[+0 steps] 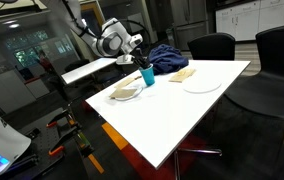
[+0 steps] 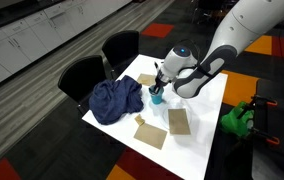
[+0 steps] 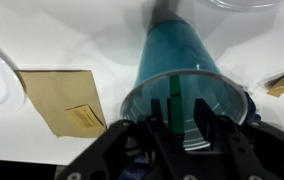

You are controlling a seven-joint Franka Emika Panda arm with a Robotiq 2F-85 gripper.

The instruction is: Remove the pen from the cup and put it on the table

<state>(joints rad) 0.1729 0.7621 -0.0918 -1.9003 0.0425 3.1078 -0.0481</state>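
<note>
A blue translucent cup (image 3: 172, 55) stands on the white table (image 1: 182, 120) and shows in both exterior views (image 1: 147, 75) (image 2: 157, 97). A green pen (image 3: 174, 100) stands upright inside it. My gripper (image 3: 177, 115) hangs directly over the cup's mouth, also seen in both exterior views (image 1: 142, 62) (image 2: 160, 82). Its two fingers reach into the cup on either side of the pen. A gap shows between the pen and one finger, so the jaws look open around it.
A blue cloth (image 2: 115, 100) lies heaped at the table's chair side. Brown paper pieces (image 2: 149, 131) (image 2: 179, 120) (image 3: 62, 100) lie near the cup. Two white plates flank it. Black chairs (image 1: 210, 46) stand at the table.
</note>
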